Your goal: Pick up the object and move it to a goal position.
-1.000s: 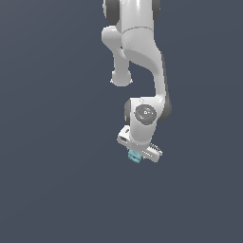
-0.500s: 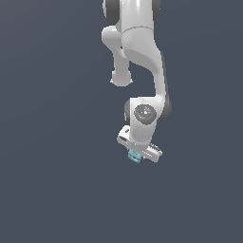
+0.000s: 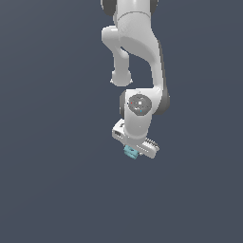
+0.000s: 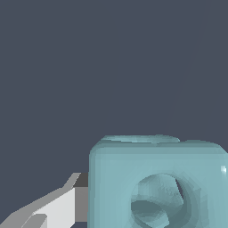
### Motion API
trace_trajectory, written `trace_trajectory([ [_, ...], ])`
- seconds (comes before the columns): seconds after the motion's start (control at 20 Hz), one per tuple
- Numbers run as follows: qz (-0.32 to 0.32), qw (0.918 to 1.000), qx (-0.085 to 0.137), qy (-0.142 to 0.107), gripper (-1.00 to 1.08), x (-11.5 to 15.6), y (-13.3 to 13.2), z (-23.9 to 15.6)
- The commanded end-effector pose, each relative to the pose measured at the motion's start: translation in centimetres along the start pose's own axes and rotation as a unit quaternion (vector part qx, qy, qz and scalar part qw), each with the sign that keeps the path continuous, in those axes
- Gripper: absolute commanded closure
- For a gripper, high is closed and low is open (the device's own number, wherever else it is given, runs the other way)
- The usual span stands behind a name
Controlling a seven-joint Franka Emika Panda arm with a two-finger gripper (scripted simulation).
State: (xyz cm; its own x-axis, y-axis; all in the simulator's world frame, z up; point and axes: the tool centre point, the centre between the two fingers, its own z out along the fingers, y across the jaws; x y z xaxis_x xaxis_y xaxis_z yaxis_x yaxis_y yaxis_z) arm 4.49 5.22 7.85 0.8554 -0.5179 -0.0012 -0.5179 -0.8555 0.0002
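Note:
The object [image 3: 130,152] is a small light-teal cube-like block, seen in the exterior view just under the white hand of the arm. My gripper [image 3: 131,153] is shut on it and it hangs clear of the grey ground. In the wrist view the object [image 4: 156,182] fills the near part of the picture, showing a round hollow in its face. One white and grey finger [image 4: 58,207] presses against its side; the other finger is out of that frame.
A plain dark grey ground [image 3: 52,180] lies all around, with no other objects in view. The white arm [image 3: 137,57] rises above the gripper toward the exterior view's top edge.

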Motion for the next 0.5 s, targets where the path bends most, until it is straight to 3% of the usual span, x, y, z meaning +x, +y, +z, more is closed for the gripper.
trace_trajectory([
  [0.0,0.0,1.0,0.0,0.001,1.08,0.5,1.0,-2.0],
  [0.45,0.001,1.0,0.001,0.0,1.08,2.9,5.6,-11.3],
])
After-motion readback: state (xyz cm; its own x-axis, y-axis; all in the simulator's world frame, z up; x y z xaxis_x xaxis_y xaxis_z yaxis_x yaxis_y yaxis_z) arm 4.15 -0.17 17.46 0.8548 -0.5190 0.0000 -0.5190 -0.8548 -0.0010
